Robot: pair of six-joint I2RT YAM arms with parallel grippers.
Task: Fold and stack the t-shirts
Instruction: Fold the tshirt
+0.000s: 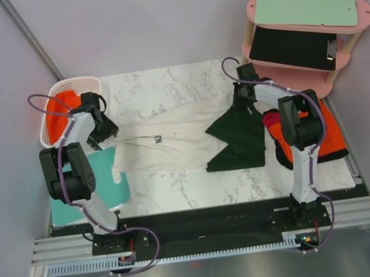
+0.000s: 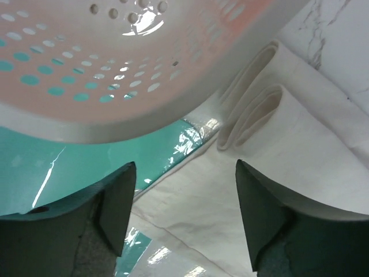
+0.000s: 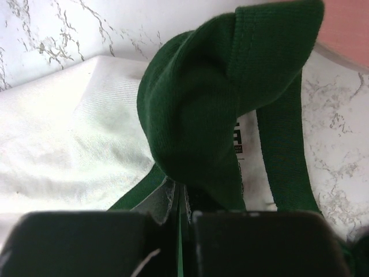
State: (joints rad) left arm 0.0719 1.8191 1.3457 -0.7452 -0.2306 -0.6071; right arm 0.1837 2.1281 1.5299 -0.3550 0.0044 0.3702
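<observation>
Right wrist: pincer (image 3: 180,218) clamps green part of t-shirt (image 3: 196,115).

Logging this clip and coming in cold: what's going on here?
The right gripper is shut on a bunched edge of the dark green part of the t-shirt, at the far side of the marble table. The left gripper hangs open just above the cream-white part of the t-shirt at its left end, beside the white laundry basket. The green and cream parts are one shirt; nothing is stacked yet.
</observation>
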